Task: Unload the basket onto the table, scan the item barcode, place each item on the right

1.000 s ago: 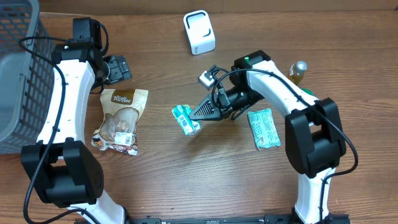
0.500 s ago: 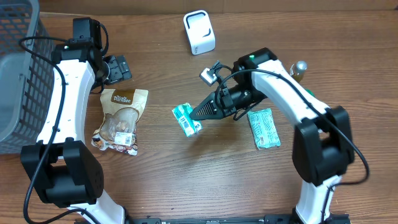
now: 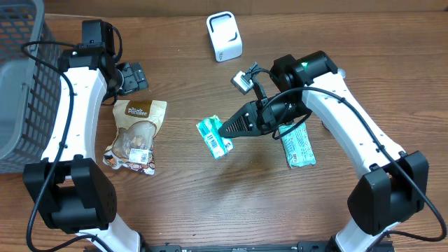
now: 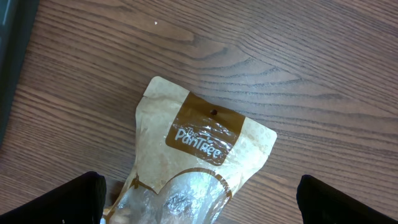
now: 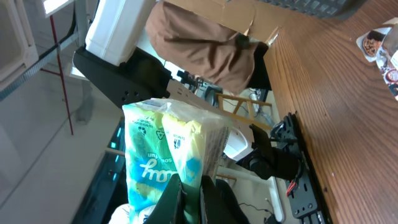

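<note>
R tool point(image 3: 222, 128) pinches green pkt point(image 3: 213, 137); L tool point(image 3: 133, 75) spread, near snack bag point(image 3: 137, 131).

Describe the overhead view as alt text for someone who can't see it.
The right gripper, shut on a green packet, holds it above a wooden table, short of the white scanner. The open left gripper sits near a brown snack pouch and a grey basket.

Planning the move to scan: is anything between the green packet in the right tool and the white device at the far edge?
Nothing visible does. The right tool is shut on the green packet, and only bare table lies between it and the white device.
</note>
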